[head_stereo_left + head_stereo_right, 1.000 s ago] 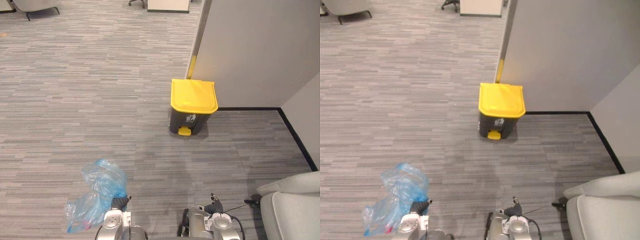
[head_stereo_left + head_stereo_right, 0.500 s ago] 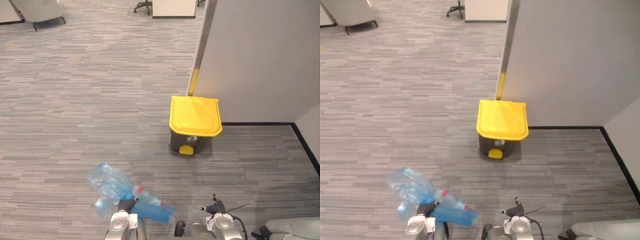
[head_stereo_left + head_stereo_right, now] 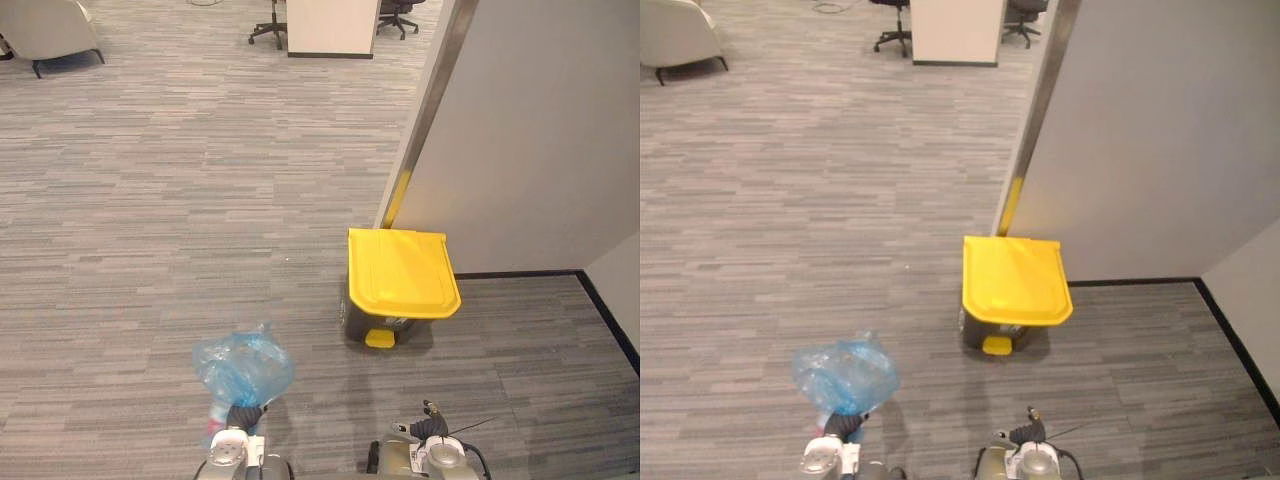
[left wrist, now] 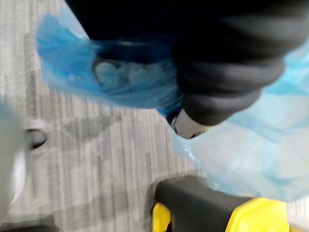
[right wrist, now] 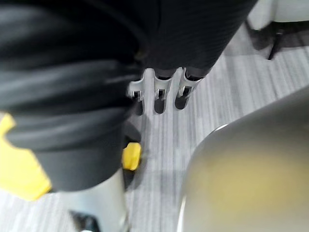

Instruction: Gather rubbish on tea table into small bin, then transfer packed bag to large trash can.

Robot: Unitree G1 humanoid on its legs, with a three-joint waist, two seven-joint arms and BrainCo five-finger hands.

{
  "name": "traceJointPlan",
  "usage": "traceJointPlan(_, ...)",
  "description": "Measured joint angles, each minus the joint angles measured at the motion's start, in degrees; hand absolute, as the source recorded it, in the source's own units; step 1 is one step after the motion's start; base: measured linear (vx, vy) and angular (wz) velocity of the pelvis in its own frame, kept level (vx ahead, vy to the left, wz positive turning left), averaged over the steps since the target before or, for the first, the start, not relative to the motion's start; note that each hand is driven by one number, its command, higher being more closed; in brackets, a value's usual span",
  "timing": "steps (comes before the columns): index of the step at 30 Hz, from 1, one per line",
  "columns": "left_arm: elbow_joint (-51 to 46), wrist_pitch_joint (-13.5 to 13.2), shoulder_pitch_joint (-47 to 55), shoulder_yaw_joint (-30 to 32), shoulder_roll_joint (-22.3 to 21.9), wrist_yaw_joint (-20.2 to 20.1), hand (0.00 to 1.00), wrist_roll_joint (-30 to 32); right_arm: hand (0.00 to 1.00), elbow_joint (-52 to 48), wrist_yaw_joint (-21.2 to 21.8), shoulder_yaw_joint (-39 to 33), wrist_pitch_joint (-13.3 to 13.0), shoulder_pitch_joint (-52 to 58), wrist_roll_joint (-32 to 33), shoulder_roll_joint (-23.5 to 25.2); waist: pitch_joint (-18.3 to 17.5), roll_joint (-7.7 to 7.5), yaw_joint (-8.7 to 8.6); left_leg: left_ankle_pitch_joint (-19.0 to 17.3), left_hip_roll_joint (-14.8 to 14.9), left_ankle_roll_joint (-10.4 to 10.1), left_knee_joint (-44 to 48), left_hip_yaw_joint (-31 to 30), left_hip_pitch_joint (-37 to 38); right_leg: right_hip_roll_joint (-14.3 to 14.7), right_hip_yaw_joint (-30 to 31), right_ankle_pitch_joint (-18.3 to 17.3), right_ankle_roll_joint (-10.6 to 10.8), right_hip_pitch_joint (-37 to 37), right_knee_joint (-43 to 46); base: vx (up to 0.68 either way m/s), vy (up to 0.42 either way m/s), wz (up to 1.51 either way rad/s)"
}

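Observation:
A translucent blue rubbish bag [image 3: 241,364] bunches up just above my left hand [image 3: 243,416] at the lower left of the eye views. In the left wrist view the blue bag [image 4: 120,77] wraps around my left hand [image 4: 190,126], whose fingers are curled into the plastic. The large trash can [image 3: 400,273], dark-bodied with a shut yellow lid and a yellow pedal [image 3: 379,340], stands on the carpet ahead and to the right of the bag, against a wall corner. My right hand [image 3: 430,424] hangs low and holds nothing. Its fingers [image 5: 155,94] are relaxed.
A grey partition wall [image 3: 540,130] rises behind the can, with a black skirting strip [image 3: 610,315] along the floor to the right. A desk with office chairs [image 3: 325,15] and an armchair [image 3: 45,25] stand far off. Grey carpet [image 3: 150,200] stretches out to the left.
The camera has moved forward and the can now sits lower and nearer. The bag has swung from sprawling sideways to a bunched shape right above my left hand.

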Motion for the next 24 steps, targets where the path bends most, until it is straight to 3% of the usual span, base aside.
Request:
traceJointPlan(1, 0.0, -0.1, -0.2, 0.0, 0.5, 0.0, 1.00, 0.0, 0.00, 0.1, 0.0, 0.1, 0.0, 0.4, 0.0, 0.1, -0.3, -0.88, -0.09, -0.3, -0.9, -0.6, 0.0, -0.6, 0.1, -0.1, 0.4, 4.3, -1.3, -0.1, -3.5, 0.25, -0.108, 0.25)
traceJointPlan(2, 1.8, 0.1, -0.8, 0.3, -0.2, 0.2, 1.00, 0.0, 0.00, 0.7, 0.1, -0.3, -0.1, -0.4, 0.0, -1.4, 0.3, 0.68, -0.50, -1.1, 0.1, -2.0, -0.1, -2.6, 1.1, 1.0, -0.2, 5.9, -4.8, 0.9, -2.7, 0.26, -0.100, 0.10)
traceJointPlan(3, 2.0, 0.0, -0.6, 0.4, -0.5, 0.2, 1.00, 0.0, 0.00, 0.8, 0.0, -0.3, 0.1, -0.7, 0.0, -1.9, -0.1, 1.65, -0.59, -1.1, 0.9, -2.1, -0.1, -3.0, 0.9, 1.6, -0.2, 5.8, -4.9, 1.1, -3.6, 0.38, -0.161, 0.00)
traceJointPlan(4, 2.0, -0.1, -0.5, 0.4, -1.5, 0.2, 1.00, 0.1, 0.00, 0.8, 0.0, -0.6, -0.1, -0.9, 0.0, -2.9, -0.3, 3.54, -0.64, -1.1, 2.1, -2.1, -0.2, -3.4, 0.9, 3.0, -0.8, 5.5, -4.8, 2.4, -6.2, 0.30, -0.120, -0.04)
traceJointPlan(5, 2.1, -0.1, -0.5, 0.6, -1.8, 0.4, 1.00, 0.1, 0.00, 0.9, 0.0, -0.9, 0.0, -0.8, 0.0, -3.2, -0.1, 4.04, -0.67, -0.9, 2.5, -2.3, -0.2, -3.7, 0.9, 3.4, -1.2, 5.4, -4.9, 3.0, -6.9, 0.26, -0.116, 0.06)
traceJointPlan(7, 2.1, -0.1, -0.7, 1.0, -2.0, 0.9, 1.00, 0.1, 0.00, 1.1, -0.1, -2.3, 0.1, -0.3, 0.1, -2.6, 0.1, 3.83, -0.92, 0.1, 3.4, -4.0, 2.4, -5.0, 0.8, 4.0, -2.5, 4.6, -5.6, 5.5, -8.5, 0.23, -0.114, 0.27)
traceJointPlan(9, 1.8, -0.1, -0.9, 2.0, -2.9, 0.9, 1.00, 0.1, 0.00, 0.3, -0.1, -2.4, 0.0, 0.7, 0.1, -1.8, 0.5, 2.84, -1.02, 0.1, 4.7, -4.2, 13.8, -6.0, -3.2, 4.1, -4.0, 4.4, -5.6, 9.4, -11.3, 0.17, -0.085, 0.35)
traceJointPlan(10, 1.0, -0.1, -1.0, 2.5, -3.9, 0.8, 1.00, 0.1, 0.00, -0.4, -0.1, -2.1, 0.0, 1.5, 0.1, -1.6, 0.8, 2.47, -0.78, 1.4, 6.3, -5.9, 24.9, -5.8, -7.8, 4.5, -4.6, 4.3, -5.8, 12.3, -13.2, 0.29, 0.133, -0.08)
traceJointPlan(11, -0.9, 0.0, -0.4, 2.4, -6.8, -0.3, 1.00, 0.1, 0.00, -1.7, -0.1, -2.8, 0.0, 1.9, 0.7, -0.5, 0.8, 2.63, 1.36, -2.2, 9.3, -3.0, 21.8, -2.7, -14.5, 4.6, -3.3, 3.4, -4.5, 15.7, -14.8, 0.32, 0.289, -0.40)
traceJointPlan(12, -0.6, 0.1, -0.1, 2.5, -7.1, -0.3, 1.00, 0.1, 0.00, -2.1, -0.2, -3.6, 0.1, 2.2, 0.8, -0.7, 0.3, 3.45, 1.66, 0.3, 8.5, -4.4, 12.5, -3.3, -13.7, 4.9, -1.6, 2.8, -3.1, 14.9, -13.8, 0.30, 0.324, -0.55)
traceJointPlan(14, 0.0, 0.5, -0.2, 2.5, -6.8, -0.3, 1.00, 0.5, 0.00, -2.2, -0.2, -4.0, 0.5, 2.8, 0.7, 0.8, -0.5, 1.89, 1.82, 1.3, 5.9, -3.4, 9.7, -1.7, -12.1, 3.2, 0.0, 3.7, -1.2, 15.1, -15.3, 0.15, 0.191, -0.22)
traceJointPlan(17, 0.7, 0.3, -0.4, 2.3, -6.7, -0.2, 1.00, 0.8, 0.00, -2.2, -0.1, -4.0, 0.6, 3.0, 1.0, 0.9, -1.0, 1.79, 1.75, 2.0, 3.4, -2.3, 6.1, 0.0, -9.4, 1.3, 1.5, 4.8, 0.4, 16.1, -17.7, 0.08, 0.139, -0.20)
traceJointPlan(24, 3.7, 0.3, -0.5, 1.2, -5.1, -0.2, 1.00, 1.4, 0.00, 1.2, -0.1, -2.9, 0.4, 1.6, 0.7, 0.6, -2.0, 2.07, 1.53, 4.2, 1.1, -2.0, -1.5, 3.8, -4.7, 1.0, 6.7, 6.4, 1.0, 15.6, -20.7, 0.05, 0.046, -0.38)
